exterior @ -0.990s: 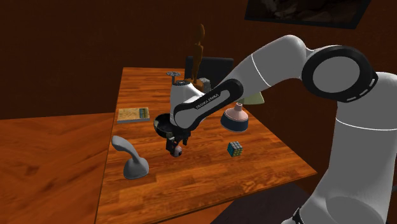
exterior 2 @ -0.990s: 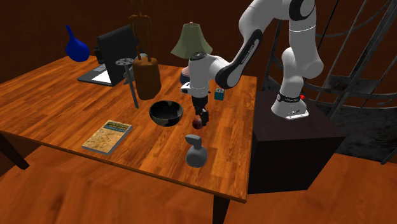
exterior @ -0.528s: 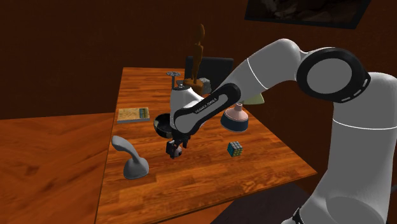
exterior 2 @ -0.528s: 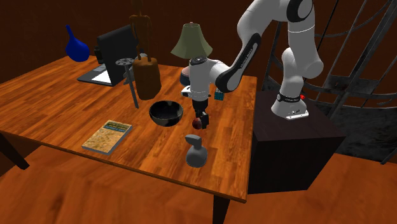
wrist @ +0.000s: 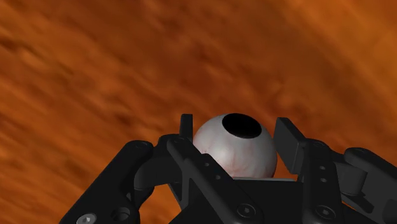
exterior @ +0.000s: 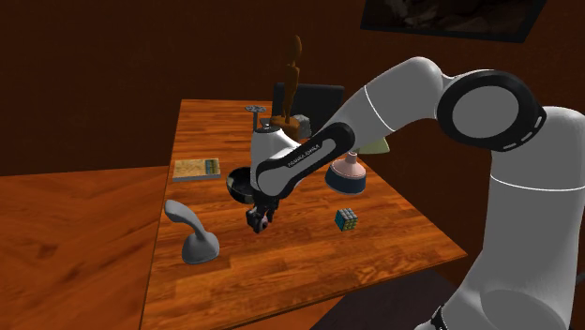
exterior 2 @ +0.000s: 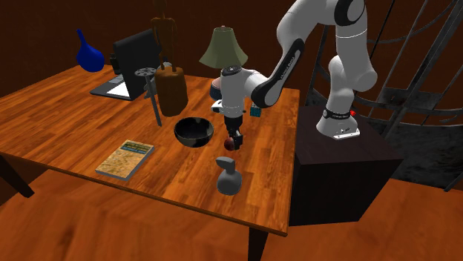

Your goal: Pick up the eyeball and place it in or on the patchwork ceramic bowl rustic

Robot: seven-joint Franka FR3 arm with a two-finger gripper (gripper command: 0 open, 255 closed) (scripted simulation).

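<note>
In the wrist view a pale, veined eyeball (wrist: pixel 236 149) with a black pupil sits clasped between the two black fingers of my gripper (wrist: pixel 236 135). From the shoulder view the gripper (exterior: pixel 258 221) points down, low over the wooden table (exterior: pixel 309 258), just in front of the dark bowl (exterior: pixel 239 184). The arm hides part of that bowl. In the second exterior view the eyeball (exterior 2: pixel 231 144) shows reddish at the gripper (exterior 2: pixel 235 141), to the right of the bowl (exterior 2: pixel 194 131). I cannot tell whether the eyeball still touches the table.
A grey curved object (exterior: pixel 192 239) stands near the table's front edge, close to the gripper. A book (exterior: pixel 197 168) lies to the left of the bowl, and a colour cube (exterior: pixel 346 219) and a pink-topped flask (exterior: pixel 346 173) sit nearer the stand. Lamp (exterior 2: pixel 223 46), brown figure (exterior 2: pixel 169 85) and laptop (exterior 2: pixel 133 63) stand further back.
The hand came down a little onto the eyeball, then its fingers closed on it. The bowl and the other objects have stayed put.
</note>
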